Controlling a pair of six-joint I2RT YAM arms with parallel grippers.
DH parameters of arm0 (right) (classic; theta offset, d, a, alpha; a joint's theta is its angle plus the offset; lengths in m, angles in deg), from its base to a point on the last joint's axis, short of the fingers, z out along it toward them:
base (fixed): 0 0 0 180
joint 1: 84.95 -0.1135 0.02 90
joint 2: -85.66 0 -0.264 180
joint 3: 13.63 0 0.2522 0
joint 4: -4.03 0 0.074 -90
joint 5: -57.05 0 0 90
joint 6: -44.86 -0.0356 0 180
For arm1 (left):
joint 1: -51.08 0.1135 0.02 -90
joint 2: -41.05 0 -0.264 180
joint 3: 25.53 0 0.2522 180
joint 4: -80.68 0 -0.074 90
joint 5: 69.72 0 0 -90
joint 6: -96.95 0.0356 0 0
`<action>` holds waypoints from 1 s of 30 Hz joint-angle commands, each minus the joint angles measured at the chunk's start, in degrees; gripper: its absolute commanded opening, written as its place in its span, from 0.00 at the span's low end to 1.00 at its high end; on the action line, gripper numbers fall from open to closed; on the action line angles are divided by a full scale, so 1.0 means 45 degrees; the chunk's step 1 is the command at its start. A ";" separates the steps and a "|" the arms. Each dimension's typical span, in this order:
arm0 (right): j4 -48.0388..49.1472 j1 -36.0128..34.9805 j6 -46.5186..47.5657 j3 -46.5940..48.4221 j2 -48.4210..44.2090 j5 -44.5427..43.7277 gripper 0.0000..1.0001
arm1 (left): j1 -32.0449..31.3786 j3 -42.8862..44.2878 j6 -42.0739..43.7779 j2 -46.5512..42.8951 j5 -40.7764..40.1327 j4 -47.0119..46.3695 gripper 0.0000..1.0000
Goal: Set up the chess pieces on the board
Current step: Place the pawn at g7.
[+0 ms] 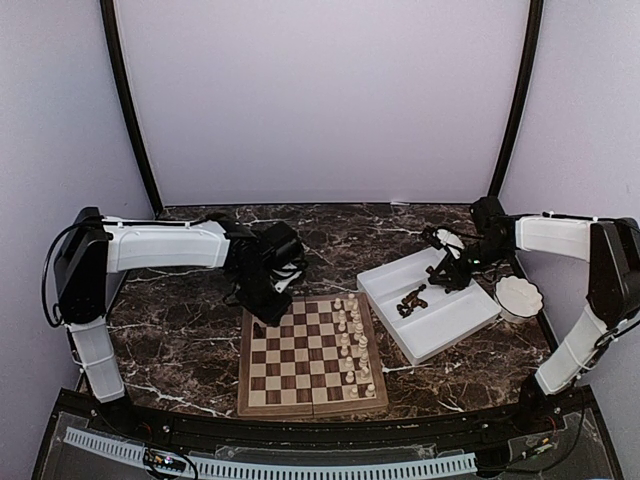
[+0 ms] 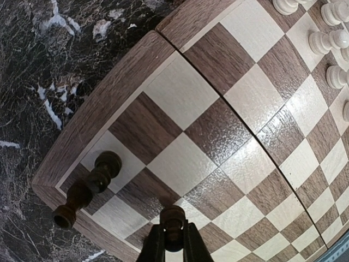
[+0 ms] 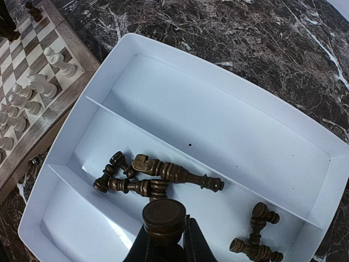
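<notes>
The left gripper (image 2: 173, 243) pinches one dark piece (image 2: 173, 219) just over the board (image 2: 229, 131), beside two standing at its corner. The right gripper (image 3: 163, 245) clamps another above the white tray (image 3: 229, 103), where roughly five (turned, near-black wood) lie tumbled.

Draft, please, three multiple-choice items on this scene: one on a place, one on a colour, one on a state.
1. The cream-white pieces are: A in a tray; B on the board; C on bare table.
2. The piece in the right end effector is: A dark brown; B cream; C red.
3. The loose dark piece at the board's corner: A stands upright; B lies toppled; C leans on another.
Answers: B, they stand in rows along one side; A, its round base shows dark brown; A, it stands on its base.
</notes>
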 commanded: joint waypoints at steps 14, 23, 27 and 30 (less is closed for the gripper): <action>0.0065 0.0008 -0.0006 -0.0129 -0.0013 0.0042 0.11 | 0.0518 0.0306 -0.0492 0.0114 -0.0056 -0.0263 0.10; 0.0052 0.0004 -0.0005 -0.0124 0.0022 0.0062 0.11 | 0.0589 0.0330 -0.0521 0.0310 0.0091 -0.0401 0.11; 0.0042 0.0014 -0.0005 -0.0138 0.0030 0.0057 0.11 | 0.0594 0.0329 -0.0505 0.0373 0.0135 -0.0322 0.12; 0.0050 0.0015 0.0011 -0.0144 0.0021 0.0057 0.11 | 0.0600 0.0325 -0.0521 0.0377 0.0171 -0.0246 0.12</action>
